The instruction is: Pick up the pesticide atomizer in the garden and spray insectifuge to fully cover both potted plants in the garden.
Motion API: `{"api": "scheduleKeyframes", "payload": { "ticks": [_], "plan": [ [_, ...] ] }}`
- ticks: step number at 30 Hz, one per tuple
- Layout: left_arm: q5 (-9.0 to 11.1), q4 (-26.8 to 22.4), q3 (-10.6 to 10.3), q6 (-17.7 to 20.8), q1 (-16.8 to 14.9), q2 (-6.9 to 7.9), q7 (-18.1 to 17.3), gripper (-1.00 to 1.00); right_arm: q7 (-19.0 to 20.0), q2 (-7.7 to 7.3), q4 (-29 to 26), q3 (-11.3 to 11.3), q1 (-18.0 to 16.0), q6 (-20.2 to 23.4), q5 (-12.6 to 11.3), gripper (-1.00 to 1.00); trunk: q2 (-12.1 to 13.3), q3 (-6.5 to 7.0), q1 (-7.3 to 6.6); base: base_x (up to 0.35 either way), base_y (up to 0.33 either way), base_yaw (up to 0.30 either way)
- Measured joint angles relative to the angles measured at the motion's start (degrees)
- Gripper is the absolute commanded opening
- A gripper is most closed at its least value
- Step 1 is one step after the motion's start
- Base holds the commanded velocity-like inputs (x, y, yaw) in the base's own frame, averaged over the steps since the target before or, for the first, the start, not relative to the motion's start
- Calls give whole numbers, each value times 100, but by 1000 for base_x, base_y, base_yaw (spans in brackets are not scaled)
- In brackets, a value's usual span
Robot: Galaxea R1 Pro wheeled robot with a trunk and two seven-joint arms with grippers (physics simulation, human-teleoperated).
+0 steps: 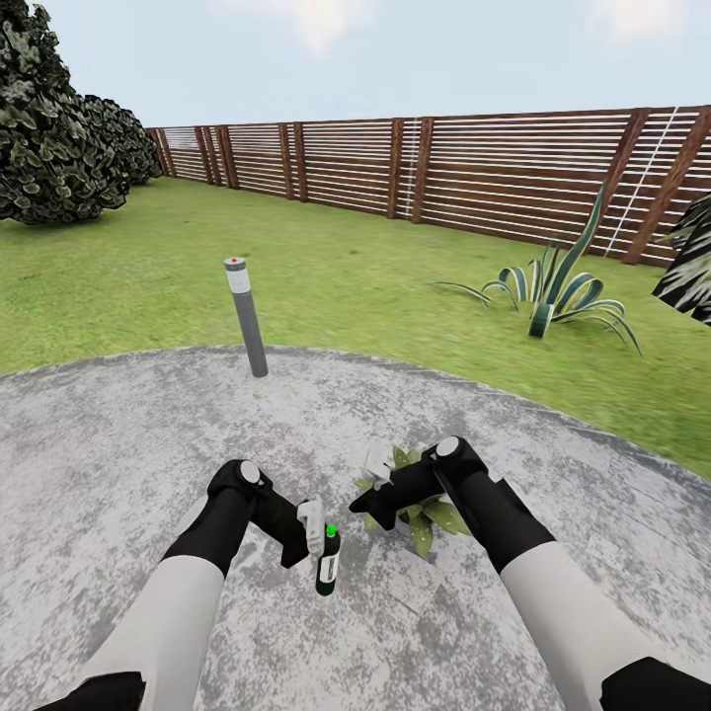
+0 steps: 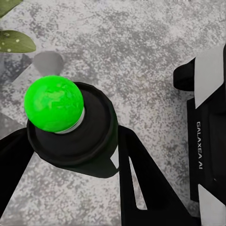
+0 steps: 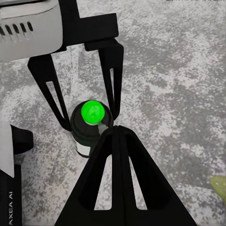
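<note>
1. Pesticide atomizer stands upright over the grey paved patch, green dot on top, just beside 1 potted plant.
2. Left gripper has its fingers closed around the bottle body.
3. Right gripper hovers over the plant; opening can't be judged, nothing seen in it.
4. Step: likely spraying plant 1. Next calls for aiming the nozzle at the leaves.

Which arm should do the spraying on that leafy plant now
Left. Its claw is shut on the slim black bottle with the green top, beside the speckled green potted plant. The right claw hangs over that plant, holding nothing.
</note>
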Motion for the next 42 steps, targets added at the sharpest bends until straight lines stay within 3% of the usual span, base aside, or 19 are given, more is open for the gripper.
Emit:
{"api": "scheduleKeyframes", "payload": {
  "ticks": [5,8,11,23,26,28,34,42],
  "plan": [
    [18,-2,-5,-8,0,-4,0,-100,-3,1,-1,1,0,0,0,-100,0,0,0,0,0,0],
    [281,-2,-8,-8,0,-8,0,-100,-1,1,-1,1,0,0,0,-100,0,0,0,0,0,0],
    [399,-2,-9,-8,0,-9,1,-100,-1,1,-1,1,0,0,0,-100,0,0,0,0,0,0],
    [446,10,-18,-14,0,-17,30,-100,2,10,-10,1,0,2,0,-100,0,0,0,0,0,0],
    [467,22,-18,-15,0,-17,292,-100,3,10,-13,2,0,6,-1,-100,0,0,0,0,0,0],
    [587,30,-20,-21,0,-18,460,-100,3,10,-17,1,0,7,-2,-100,0,0,0,0,0,0],
    [698,33,-28,-31,0,-13,517,-100,5,10,-19,1,0,7,-3,-100,0,0,0,0,0,0],
    [709,33,-300,-32,0,-15,498,-100,5,4,-18,1,0,3,0,-100,0,0,0,0,0,0]
  ]
}}
